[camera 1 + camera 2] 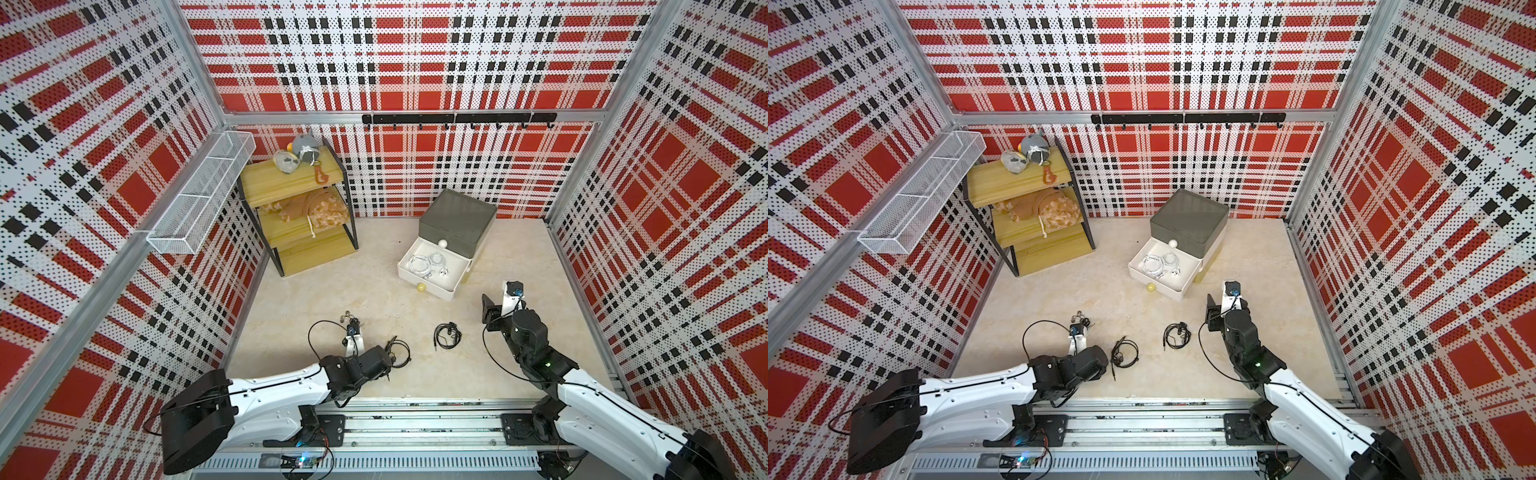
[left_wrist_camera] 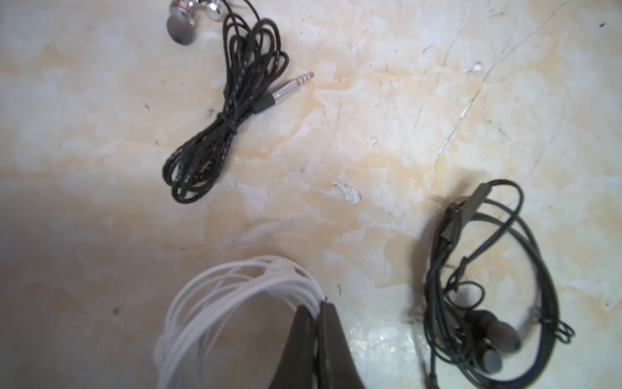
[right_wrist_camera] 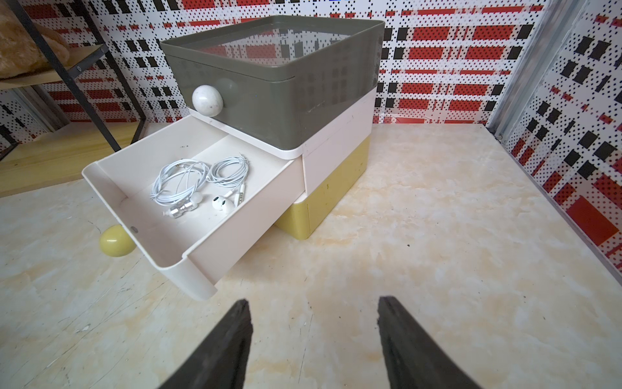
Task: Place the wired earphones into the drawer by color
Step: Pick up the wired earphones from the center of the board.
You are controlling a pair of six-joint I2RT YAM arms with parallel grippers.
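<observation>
The left gripper (image 2: 319, 304) is seen pinched fully shut on a few strands at the edge of a white coiled bundle of wired earphones (image 2: 232, 296), low over the cream marbled tabletop (image 2: 404, 101). Whether the coil is clear of the surface cannot be told. Two black sets lie near it, untouched: a braided black bundle with silver earbuds (image 2: 218, 128) and a smooth black coil (image 2: 488, 286). A third black coil (image 1: 446, 336) is seen farther off in a top view.

The small plastic cabinet of three stacked drawers (image 1: 1187, 220) stands well apart at the far side of the table. Its white middle drawer (image 3: 235, 242) is pulled out, with two white earphone bundles (image 3: 178, 182) lying inside. The dark grey top drawer (image 3: 269, 101) and the mustard yellow bottom drawer (image 3: 303, 215) are shut. The right gripper (image 3: 313, 299) is held near the open drawer, jaws well apart, nothing between them. No red earphones are in sight.

The step in hand is judged to be the pickup of the last white set. A lift and a carry to the open white drawer are called for next, with release only once the coil is over the tray — a loosely pinched bundle may sag, and trailing loops could be caught on the drawer's front wall. The black sets remain to be sorted, and for them the grey drawer would have to be opened.
</observation>
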